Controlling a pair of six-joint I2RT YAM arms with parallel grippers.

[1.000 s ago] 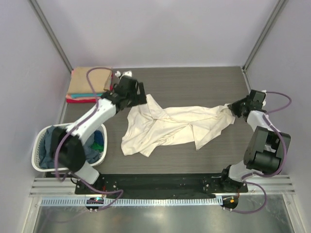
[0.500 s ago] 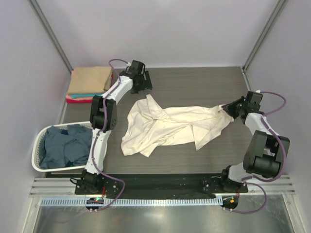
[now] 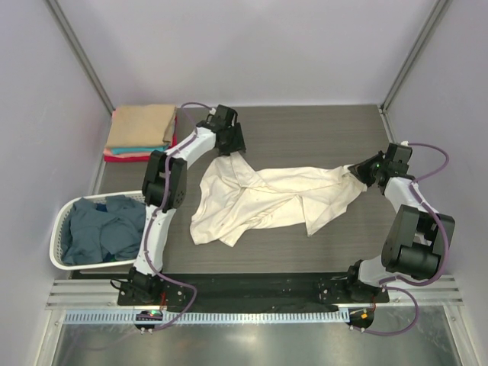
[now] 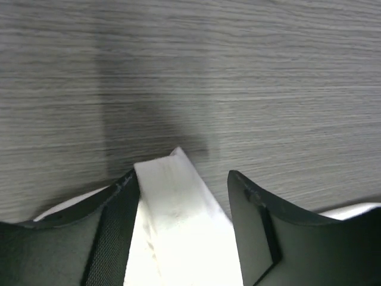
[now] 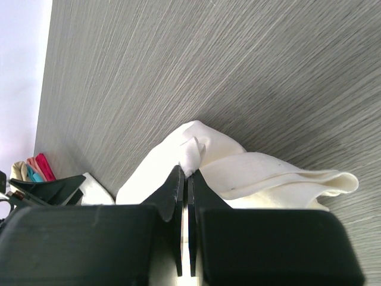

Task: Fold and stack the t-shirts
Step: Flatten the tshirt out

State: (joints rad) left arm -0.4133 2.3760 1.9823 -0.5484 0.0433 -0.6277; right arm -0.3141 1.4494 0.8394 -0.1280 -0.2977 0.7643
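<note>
Grey table point(image 3: 305, 126), and the left gripper point(image 3: 231, 145) has swung in, fingers wide astride a corner of the shirt point(image 3: 267, 200), right gripper point(image 3: 357, 172) clamped on its opposite end, so spreading looks next.

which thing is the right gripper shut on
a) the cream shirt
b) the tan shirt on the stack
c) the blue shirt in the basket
a: in the right wrist view the right gripper is closed, pinching a fold of the cream shirt, and the top view shows it at that shirt's right end, far from the basket and the stack.
</note>
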